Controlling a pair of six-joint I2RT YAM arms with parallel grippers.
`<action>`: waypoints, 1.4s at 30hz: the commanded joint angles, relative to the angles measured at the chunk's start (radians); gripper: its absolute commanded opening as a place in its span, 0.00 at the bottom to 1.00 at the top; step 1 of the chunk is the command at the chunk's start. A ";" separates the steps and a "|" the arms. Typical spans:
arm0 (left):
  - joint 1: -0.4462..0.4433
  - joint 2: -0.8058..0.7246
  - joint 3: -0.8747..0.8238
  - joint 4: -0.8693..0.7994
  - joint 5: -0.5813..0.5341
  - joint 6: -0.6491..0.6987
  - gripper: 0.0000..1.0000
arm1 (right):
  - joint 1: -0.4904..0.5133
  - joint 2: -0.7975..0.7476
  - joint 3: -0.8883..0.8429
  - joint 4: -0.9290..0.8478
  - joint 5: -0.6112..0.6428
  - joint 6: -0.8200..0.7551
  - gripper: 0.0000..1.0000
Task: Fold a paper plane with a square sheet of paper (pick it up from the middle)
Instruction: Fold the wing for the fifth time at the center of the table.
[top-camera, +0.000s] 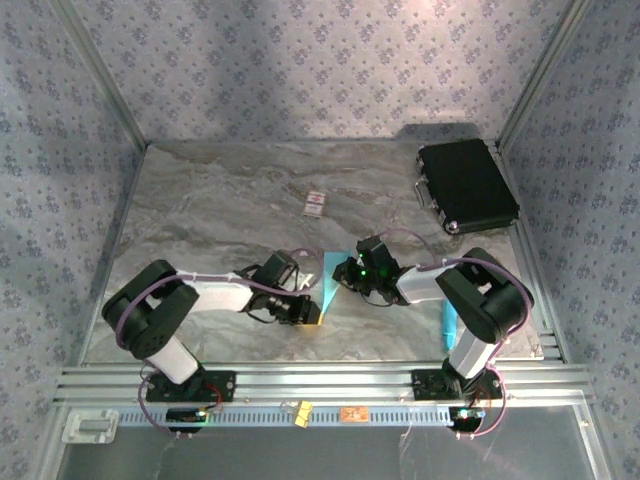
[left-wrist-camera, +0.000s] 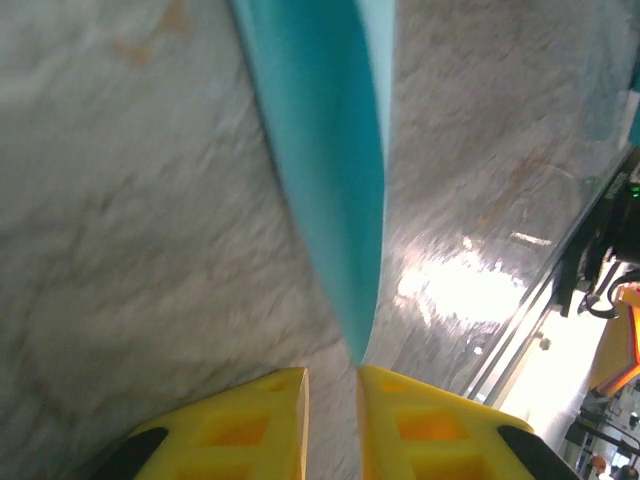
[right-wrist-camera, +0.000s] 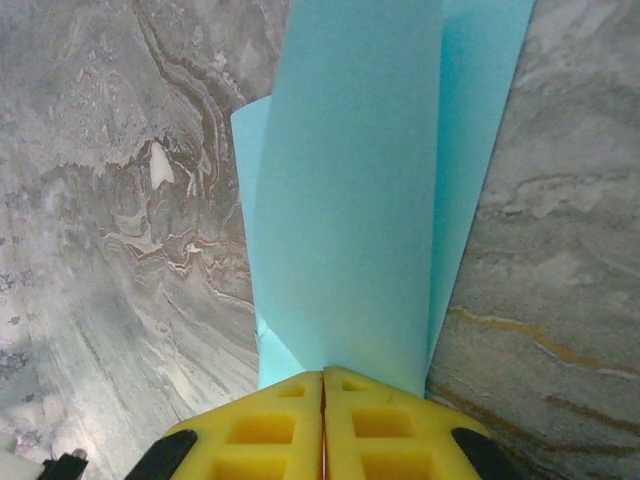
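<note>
Sheet of paper (top-camera: 327, 290): light blue, low in the middle of the top view, on the table (top-camera: 200, 200) between the two hands.
Its shape: in the right wrist view it stands as overlapping layers. A broad front panel lies over a strip at the right, and a smaller flap shows at the left.
Right hand (right-wrist-camera: 323, 373): closed. Its yellow fingers (right-wrist-camera: 385, 430) press together at the bottom of the frame, with the sheet's lower edge pinched at their seam.
Left hand (left-wrist-camera: 332, 372): slightly parted, with a narrow slit of table showing between its fingers (left-wrist-camera: 240, 420).
Sheet at the left hand: it narrows downward to a tip at the inner corner of the finger on the right of the frame. Blur makes it hard to tell whether it touches.
Cut off: the sheet runs out past the top edge in both wrist views.
Hidden: in the top view the hands cover the sheet's sides, so the folds cannot be made out. In the right wrist view the fingers hide its near end.
Black case (top-camera: 465, 187): upper right of the top view, lying flat, well apart from the sheet.
Small card (top-camera: 316, 203): above centre. It is white with red marks that are too small to read.
Cyan stick (top-camera: 449, 322): lower right, partly hidden by the right arm.
</note>
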 joint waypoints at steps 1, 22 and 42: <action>-0.006 -0.119 -0.010 -0.123 -0.067 -0.002 0.21 | 0.025 0.068 -0.011 -0.106 0.062 0.020 0.09; 0.034 0.105 0.300 -0.073 0.065 0.050 0.13 | 0.035 0.051 -0.023 -0.088 0.086 0.068 0.10; 0.008 0.248 0.267 -0.096 -0.037 0.093 0.11 | 0.032 0.064 -0.035 -0.087 0.080 0.065 0.10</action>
